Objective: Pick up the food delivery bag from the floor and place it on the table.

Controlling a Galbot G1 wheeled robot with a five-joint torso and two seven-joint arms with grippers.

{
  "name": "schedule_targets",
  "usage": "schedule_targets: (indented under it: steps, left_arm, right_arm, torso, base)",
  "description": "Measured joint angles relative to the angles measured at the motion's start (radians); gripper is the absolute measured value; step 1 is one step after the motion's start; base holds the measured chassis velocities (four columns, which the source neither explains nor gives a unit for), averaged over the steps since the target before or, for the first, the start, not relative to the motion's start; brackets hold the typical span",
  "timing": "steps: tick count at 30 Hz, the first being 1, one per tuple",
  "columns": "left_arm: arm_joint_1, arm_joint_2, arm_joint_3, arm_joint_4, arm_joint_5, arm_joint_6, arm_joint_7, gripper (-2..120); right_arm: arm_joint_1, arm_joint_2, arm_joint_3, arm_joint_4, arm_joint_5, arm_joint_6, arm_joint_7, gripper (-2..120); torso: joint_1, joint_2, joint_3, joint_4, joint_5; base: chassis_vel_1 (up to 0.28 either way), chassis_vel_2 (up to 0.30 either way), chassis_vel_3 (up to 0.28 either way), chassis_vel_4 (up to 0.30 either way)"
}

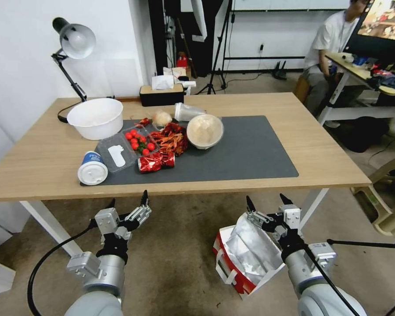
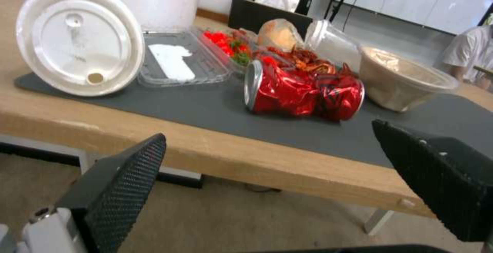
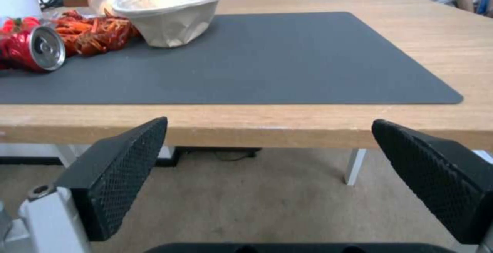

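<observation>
Right now your food delivery bag sits on the floor, just in front of the counter near its right front leg, mouth open and foil lining showing. Your right tool hangs above the bag's far edge with its fingers spread apart, holding nothing. Your left tool hovers well to the left, below the counter's front edge, fingers likewise apart and empty. On the counter's dark mat lies a crushed red can.
</observation>
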Motion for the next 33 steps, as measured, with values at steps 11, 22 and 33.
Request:
schedule_targets:
  steps: [11,22,33]
  left_arm:
    - [-0.003,0.004,0.0,0.0,-0.003,0.005,-0.009,100]
    - [-0.001,0.005,0.001,-0.002,-0.004,0.025,-0.016,100]
    - [-0.001,0.006,0.002,0.008,-0.004,0.026,-0.003,100]
  right_arm:
    - [0.003,0.004,0.001,-0.003,0.001,0.001,-0.001,100]
    - [0.015,-0.001,0.001,-0.013,0.005,0.0,0.0,100]
    - [0.015,-0.004,0.003,-0.024,0.005,-0.002,0.0,100]
  torso:
    - [-0.023,-0.052,-0.029,0.0,0.0001]
    - [-0.05,-0.113,-0.064,0.0001,0.0001]
    - [-0.069,-0.16,-0.092,0.0,0.0]
  base:
    - [0.0,0.0,0.0,0.0]
    - [0.0,0.0,0.0,0.0]
    - [0.0,0.0,0.0,0.0]
